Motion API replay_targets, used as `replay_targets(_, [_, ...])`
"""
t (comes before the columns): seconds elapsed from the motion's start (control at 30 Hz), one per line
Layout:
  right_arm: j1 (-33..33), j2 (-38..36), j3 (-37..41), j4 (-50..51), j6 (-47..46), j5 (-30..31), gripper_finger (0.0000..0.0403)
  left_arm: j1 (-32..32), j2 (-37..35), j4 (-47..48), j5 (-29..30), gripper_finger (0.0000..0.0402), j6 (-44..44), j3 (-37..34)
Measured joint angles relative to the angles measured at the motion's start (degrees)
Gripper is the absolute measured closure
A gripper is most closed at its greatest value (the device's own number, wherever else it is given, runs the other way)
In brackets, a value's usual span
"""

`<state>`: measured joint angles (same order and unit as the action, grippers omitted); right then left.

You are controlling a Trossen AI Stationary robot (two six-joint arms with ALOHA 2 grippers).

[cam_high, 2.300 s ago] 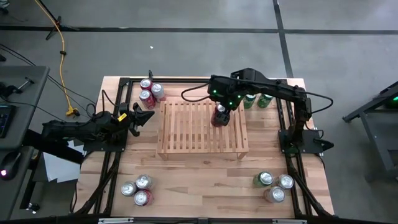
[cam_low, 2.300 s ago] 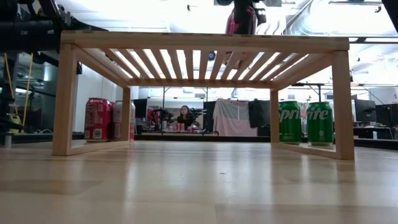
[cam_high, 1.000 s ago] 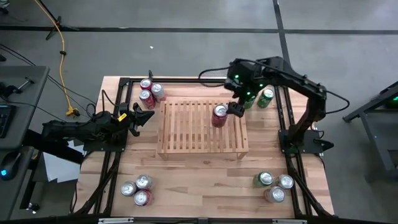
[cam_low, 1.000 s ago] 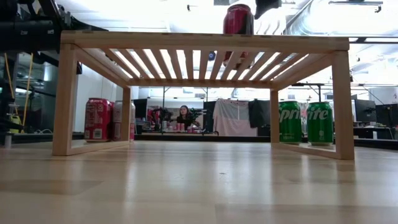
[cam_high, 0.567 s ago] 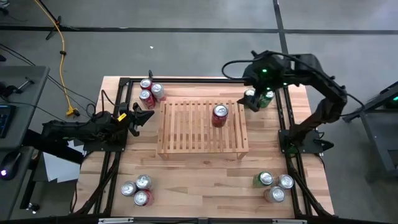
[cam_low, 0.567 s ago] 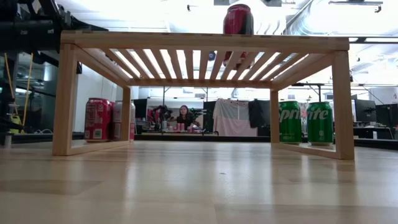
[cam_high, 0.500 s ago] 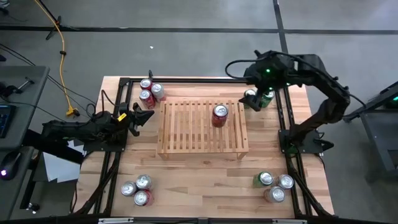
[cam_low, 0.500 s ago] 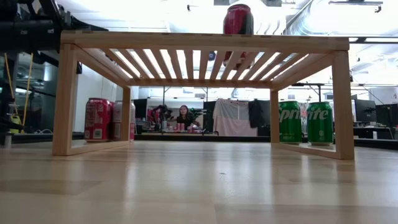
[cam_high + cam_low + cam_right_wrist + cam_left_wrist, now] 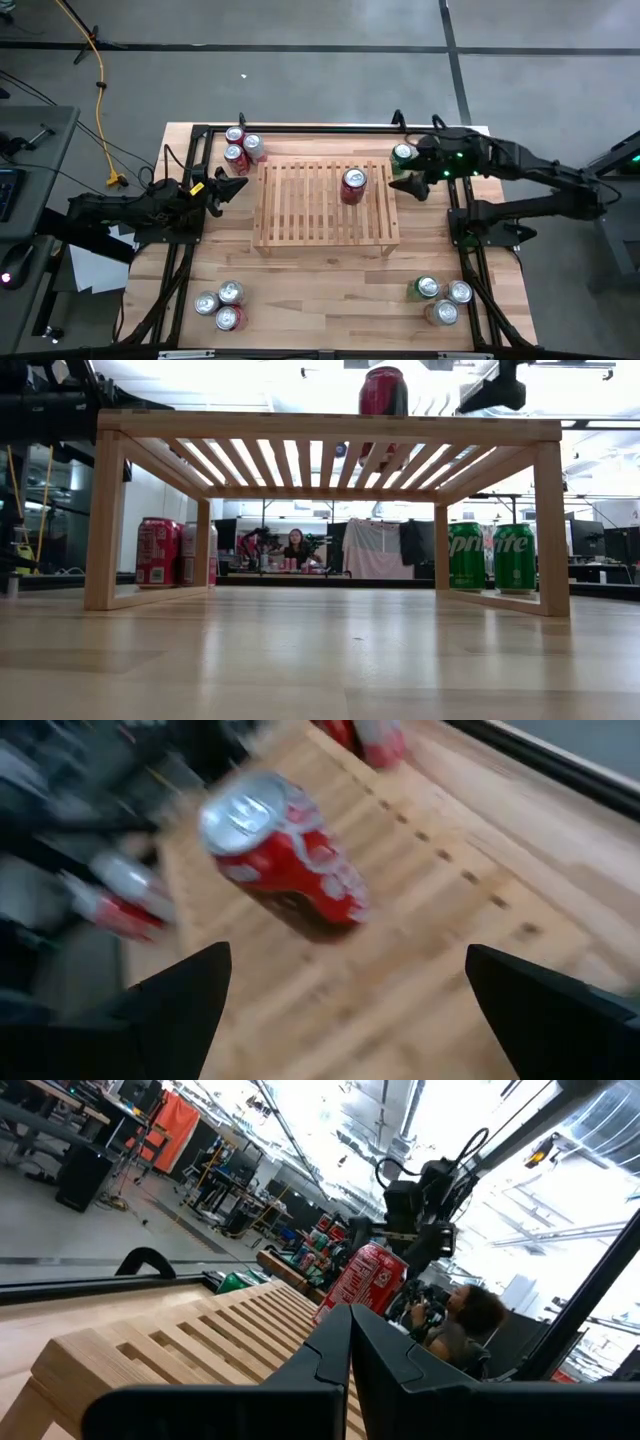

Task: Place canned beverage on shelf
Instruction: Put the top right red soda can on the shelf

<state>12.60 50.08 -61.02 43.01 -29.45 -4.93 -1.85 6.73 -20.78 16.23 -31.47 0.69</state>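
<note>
A light wooden table point(image 9: 330, 285) carries the slatted shelf point(image 9: 320, 205), with one red can point(image 9: 353, 185) standing upright on it. Clusters of cans point(image 9: 220, 303) sit near the table's corners.

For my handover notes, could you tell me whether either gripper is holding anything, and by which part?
Nothing is held. The right gripper is open beside the slatted light-wood shelf, clear of the red can standing on it; the left gripper is shut and empty.

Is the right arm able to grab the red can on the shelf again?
Probably yes. The right gripper hangs open just off the shelf edge, and the red can stands upright alone on the slats with nothing between them.
</note>
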Motion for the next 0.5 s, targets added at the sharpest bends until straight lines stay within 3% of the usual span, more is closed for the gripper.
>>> replay_targets(0.23, [0.0, -6.4, 4.71, -13.94, -6.69, 0.92, 0.0014, -0.02, 0.01, 0.0, 0.0, 0.0398, 0.05, 0.0])
replay_targets(0.5, [0.0, -6.71, 3.76, -20.2, -8.14, 1.46, 0.0014, 0.0, -0.01, -0.17, 0.87, 0.0398, -0.94, 0.0])
